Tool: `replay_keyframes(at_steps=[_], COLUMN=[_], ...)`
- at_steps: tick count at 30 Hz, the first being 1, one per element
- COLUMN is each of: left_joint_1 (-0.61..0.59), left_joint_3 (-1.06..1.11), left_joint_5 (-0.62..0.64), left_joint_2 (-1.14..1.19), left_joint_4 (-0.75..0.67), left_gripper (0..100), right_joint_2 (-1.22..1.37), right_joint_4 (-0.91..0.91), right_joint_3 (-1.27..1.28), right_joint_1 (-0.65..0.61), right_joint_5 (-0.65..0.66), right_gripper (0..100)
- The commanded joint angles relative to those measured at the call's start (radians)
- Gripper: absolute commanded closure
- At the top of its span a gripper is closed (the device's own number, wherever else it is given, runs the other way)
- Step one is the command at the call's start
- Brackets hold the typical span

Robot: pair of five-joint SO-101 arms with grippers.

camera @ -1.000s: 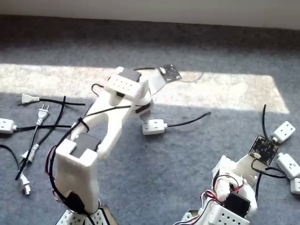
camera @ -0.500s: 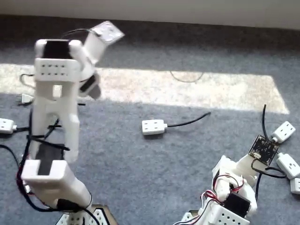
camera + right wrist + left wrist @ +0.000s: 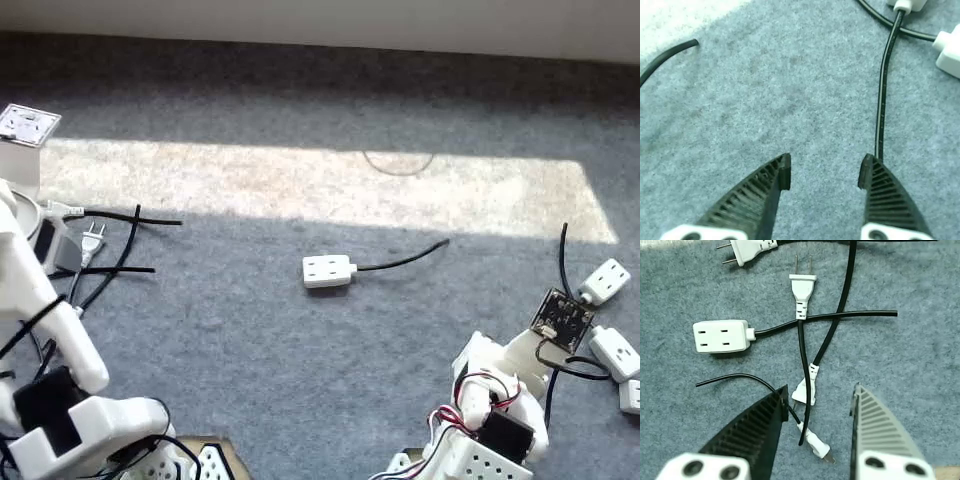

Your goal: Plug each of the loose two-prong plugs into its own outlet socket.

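Several loose white two-prong plugs on black cords lie tangled at the far left of the grey carpet. One plug point(image 3: 803, 289) points its prongs away, another plug point(image 3: 751, 248) lies beside it, and a small plug point(image 3: 807, 389) lies between the fingertips of my left gripper point(image 3: 820, 392). That gripper hangs open above the tangle, holding nothing. A white outlet socket point(image 3: 720, 336) lies close by. Another outlet socket point(image 3: 328, 270) sits alone mid-carpet. My right gripper point(image 3: 826, 170) is open over bare carpet, a black cord point(image 3: 882, 100) running past one finger.
Three white sockets point(image 3: 605, 281) point(image 3: 615, 352) point(image 3: 632, 396) lie clustered at the right edge beside the right arm point(image 3: 495, 405). The left arm point(image 3: 40, 290) stands along the left edge. A sunlit band point(image 3: 330, 185) crosses the carpet behind the middle socket.
The left arm has swung from above the middle socket to the far left, over the tangled plugs. The right arm has stayed still.
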Motion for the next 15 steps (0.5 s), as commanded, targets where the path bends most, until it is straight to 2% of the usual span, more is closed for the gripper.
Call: replay_keyframes(at_steps=[1, 4, 10, 15], left_joint_1=[0.033, 0.047, 0.050, 0.064], left_joint_3=[0.064, 0.013, -0.232, -0.403], left_joint_5=[0.057, 0.057, 0.055, -0.051], left_joint_2=[0.116, 0.255, 0.539, 0.710], left_joint_4=[-0.279, -0.330, -0.322, -0.219], left_gripper=[79, 79, 80, 80], right_joint_2=[-0.013, -0.013, -0.013, -0.013], right_joint_4=[0.005, 0.005, 0.005, 0.005], right_joint_3=[0.148, 0.148, 0.148, 0.148], right_joint_1=[0.002, 0.004, 0.004, 0.004], right_joint_5=[0.000, 0.000, 0.000, 0.000], right_gripper=[77.3, 77.3, 77.3, 77.3])
